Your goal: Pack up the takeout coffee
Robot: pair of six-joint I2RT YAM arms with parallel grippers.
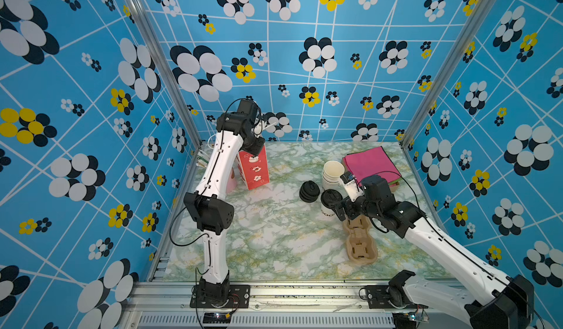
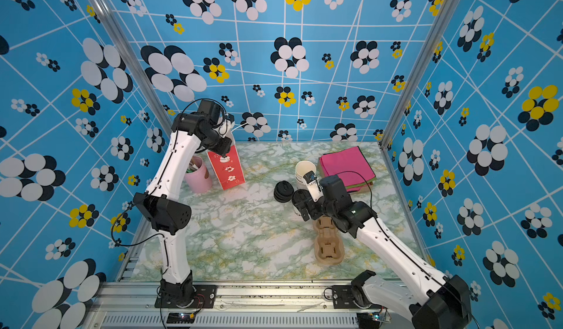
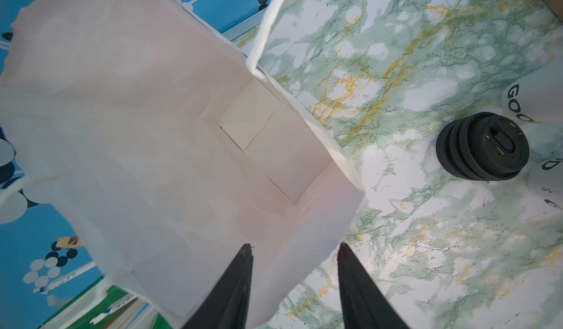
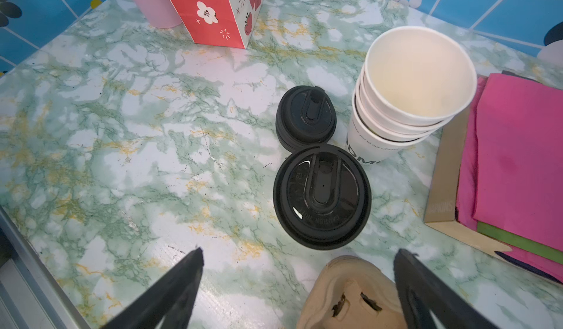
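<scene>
With the left gripper (image 3: 295, 245) part-open astride the rim of the red bag (image 1: 254, 169), the wide-open right gripper (image 4: 298, 251) should stay still near the takeout coffee (image 4: 322, 196) standing beside the lid stack (image 4: 305, 115) while the left one closes on the bag's rim

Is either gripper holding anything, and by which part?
Nothing held yet. The left gripper straddles the paper bag's rim, jaws apart; the right gripper hangs open near the takeout coffee.

green marbled table (image 1: 274, 236) under bag (image 1: 254, 169), lidded cup (image 1: 330, 198), cups (image 1: 332, 170), lids (image 1: 309, 191), carrier (image 1: 361, 248)
</scene>
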